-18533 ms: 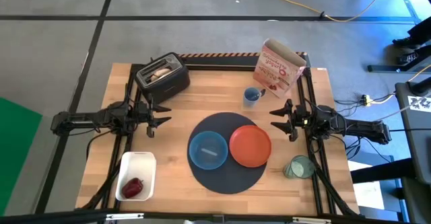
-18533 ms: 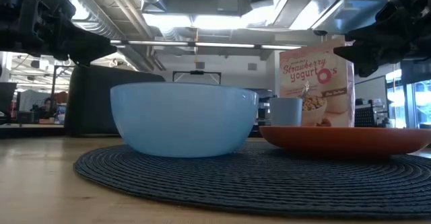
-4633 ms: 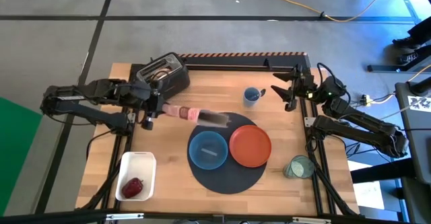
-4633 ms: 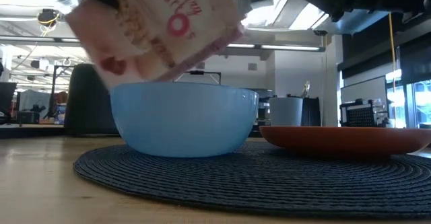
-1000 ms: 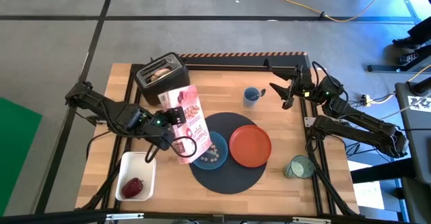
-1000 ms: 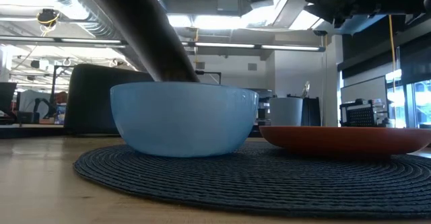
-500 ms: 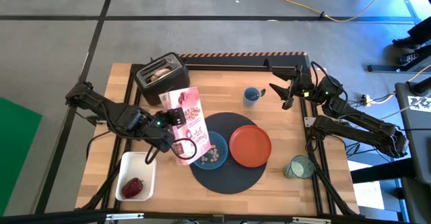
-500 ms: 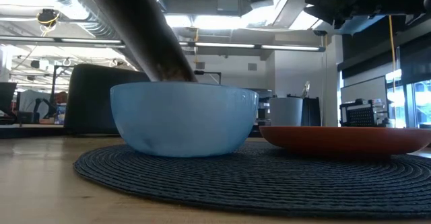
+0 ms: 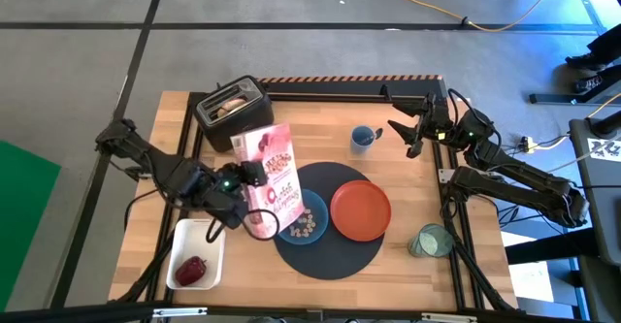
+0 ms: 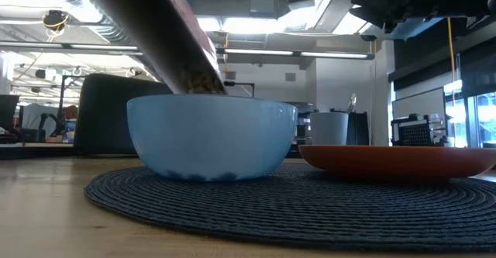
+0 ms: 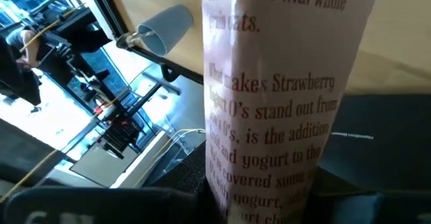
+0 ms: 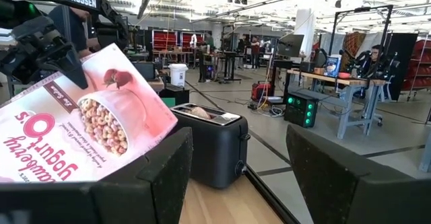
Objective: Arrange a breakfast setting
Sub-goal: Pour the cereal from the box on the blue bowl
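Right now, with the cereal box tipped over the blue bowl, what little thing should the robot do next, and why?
Probably tip the cereal box back upright soon. The left gripper holds it tilted over the light-blue bowl, and a layer of cereal already lies in the bowl's bottom. Other jobs wait: the orange-red plate is bare and toast sits in the toaster.

The cereal box (image 9: 275,179) hides the left gripper's (image 9: 250,199) fingers — and part of the bowl (image 9: 309,225).

Surface (image 9: 456,158): light wood planks, matt. Placemat (image 10: 310,204): woven cloth, rough, dark. Bowl (image 10: 211,138): smooth, semi-gloss, looks ceramic/plastic. Plate (image 9: 361,209): smooth, matt orange. Cereal box (image 9: 275,173): printed paper card, slight sheen. Toaster (image 9: 233,110): black, matt.
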`<move>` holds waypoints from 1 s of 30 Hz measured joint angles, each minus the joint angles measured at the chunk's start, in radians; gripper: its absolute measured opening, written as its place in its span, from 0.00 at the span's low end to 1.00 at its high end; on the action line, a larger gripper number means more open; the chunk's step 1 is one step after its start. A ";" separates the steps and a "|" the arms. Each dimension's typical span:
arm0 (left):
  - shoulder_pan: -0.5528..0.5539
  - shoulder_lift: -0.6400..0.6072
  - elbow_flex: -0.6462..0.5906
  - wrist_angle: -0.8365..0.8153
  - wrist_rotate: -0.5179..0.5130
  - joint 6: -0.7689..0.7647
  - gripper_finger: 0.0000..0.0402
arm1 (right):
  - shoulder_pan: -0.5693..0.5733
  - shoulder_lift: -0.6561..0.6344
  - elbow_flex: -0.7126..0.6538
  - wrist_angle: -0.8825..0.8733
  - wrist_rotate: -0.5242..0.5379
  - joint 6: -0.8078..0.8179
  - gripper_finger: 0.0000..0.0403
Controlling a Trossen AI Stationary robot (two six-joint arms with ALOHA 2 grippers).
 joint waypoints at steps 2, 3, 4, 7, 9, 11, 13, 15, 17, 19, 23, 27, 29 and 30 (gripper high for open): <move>-0.014 0.013 0.000 0.000 -0.012 0.000 0.25 | 0.000 0.000 0.000 0.000 0.000 0.000 0.58; -0.019 0.019 0.000 0.001 -0.014 0.001 0.25 | 0.000 0.000 0.000 0.000 0.000 0.000 0.58; -0.022 0.024 0.000 0.001 -0.016 0.002 0.25 | 0.000 0.000 0.000 0.000 0.000 0.000 0.58; -0.024 0.033 0.000 -0.002 -0.029 0.002 0.25 | 0.000 0.000 0.000 0.000 0.000 0.000 0.58; -0.022 0.033 0.000 -0.002 -0.037 0.003 0.25 | 0.000 0.000 0.000 0.000 0.000 0.000 0.58; -0.022 0.032 0.000 -0.004 -0.058 0.006 0.25 | 0.000 0.000 0.000 0.000 0.000 0.000 0.58; -0.023 0.032 0.000 -0.003 -0.073 0.006 0.25 | 0.000 0.000 0.000 0.000 0.000 0.000 0.58; -0.023 0.032 0.000 -0.003 -0.073 0.006 0.25 | 0.000 0.000 0.000 0.000 0.000 0.000 0.58; -0.023 0.032 0.000 -0.003 -0.073 0.007 0.25 | 0.000 0.000 0.000 0.000 0.000 0.000 0.58; -0.023 0.032 0.000 -0.003 -0.074 0.006 0.25 | 0.000 0.000 0.000 0.000 0.000 0.000 0.58; -0.026 0.032 0.000 -0.002 -0.077 0.006 0.25 | 0.000 0.000 0.000 0.000 0.000 0.000 0.58; -0.029 0.032 0.000 0.006 -0.078 0.006 0.25 | 0.000 0.000 0.000 0.000 0.000 0.000 0.58; -0.029 0.032 0.000 0.006 -0.079 0.006 0.25 | 0.000 0.000 0.000 0.000 0.000 0.000 0.58; -0.029 0.032 0.000 0.006 -0.079 0.006 0.25 | 0.000 0.000 0.000 0.000 0.000 0.000 0.58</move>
